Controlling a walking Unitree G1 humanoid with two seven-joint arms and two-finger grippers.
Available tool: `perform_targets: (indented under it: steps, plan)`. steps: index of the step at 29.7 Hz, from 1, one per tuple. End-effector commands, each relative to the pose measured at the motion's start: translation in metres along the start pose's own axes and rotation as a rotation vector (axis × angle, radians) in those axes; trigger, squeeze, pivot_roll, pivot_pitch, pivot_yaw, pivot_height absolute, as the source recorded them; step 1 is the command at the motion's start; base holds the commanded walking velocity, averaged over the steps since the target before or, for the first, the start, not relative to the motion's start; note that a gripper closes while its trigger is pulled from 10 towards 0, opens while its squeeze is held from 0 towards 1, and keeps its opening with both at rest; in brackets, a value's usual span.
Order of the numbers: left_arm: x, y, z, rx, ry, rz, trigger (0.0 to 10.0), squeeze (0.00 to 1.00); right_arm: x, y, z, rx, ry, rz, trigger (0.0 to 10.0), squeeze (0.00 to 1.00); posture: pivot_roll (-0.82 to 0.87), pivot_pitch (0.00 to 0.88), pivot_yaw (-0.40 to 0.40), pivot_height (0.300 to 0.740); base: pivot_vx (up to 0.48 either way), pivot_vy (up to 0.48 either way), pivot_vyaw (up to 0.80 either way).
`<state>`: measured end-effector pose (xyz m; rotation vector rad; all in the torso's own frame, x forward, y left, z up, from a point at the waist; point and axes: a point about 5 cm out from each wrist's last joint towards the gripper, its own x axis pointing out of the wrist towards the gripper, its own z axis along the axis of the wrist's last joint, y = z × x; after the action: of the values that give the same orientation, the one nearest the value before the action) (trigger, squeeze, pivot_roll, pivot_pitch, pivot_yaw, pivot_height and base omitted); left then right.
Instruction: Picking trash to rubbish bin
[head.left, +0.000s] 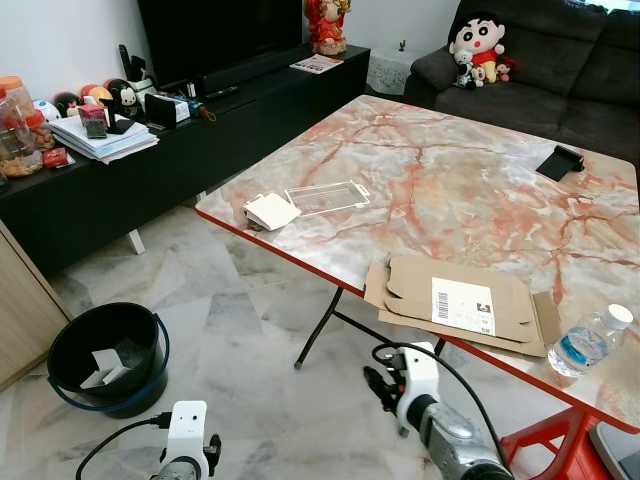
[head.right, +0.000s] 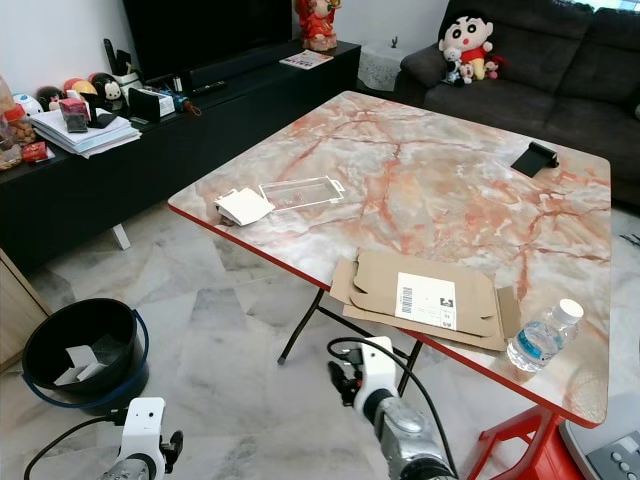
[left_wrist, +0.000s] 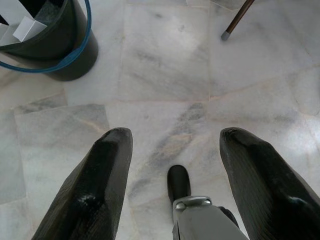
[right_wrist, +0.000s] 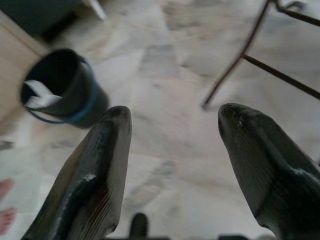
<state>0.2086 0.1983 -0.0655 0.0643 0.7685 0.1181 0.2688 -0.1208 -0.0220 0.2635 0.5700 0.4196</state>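
At my far left a black rubbish bin with a blue rim stands on the marble floor, a folded white scrap already lying inside it. My left gripper hangs low over the floor near the bin, its fingers spread wide with nothing between them. Open floor runs from the bin to the tabletop's legs.

The marble-patterned tabletop has a red edge. Near its left corner lie a white folded card and, touching it, a clear plastic tray; both sit close to the edge. Further right, at the near edge, a flattened cardboard box carries a white shipping label with a barcode; its print is too small to read. My right gripper hangs below that edge, fingers spread apart and empty, a table leg ahead of them.

At the right near edge stands a clear water bottle with a blue label, wording unreadable. A small black object rests near the far right edge.
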Motion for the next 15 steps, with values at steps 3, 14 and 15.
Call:
perform_targets:
  steps: [3,14,15]
  plan:
    - [-0.001,-0.001,-0.004,0.002,0.026,-0.008,10.0,0.0,0.005,0.01,0.015,-0.087,-0.051,0.094,10.0,1.0,0.01,0.0,-0.05,0.74,0.0,0.0,0.0]
    - [-0.001,-0.002,-0.005,0.009,0.028,-0.016,10.0,0.0,-0.003,0.009,0.034,-0.298,-0.198,0.152,10.0,0.0,0.0,0.0,-0.049,0.74,0.0,0.0,0.0]
    - [-0.001,-0.003,-0.005,0.01,0.027,-0.018,10.0,0.0,-0.006,0.008,0.04,-0.299,-0.257,0.158,10.0,0.0,0.0,0.0,-0.049,0.74,0.0,0.0,0.0]
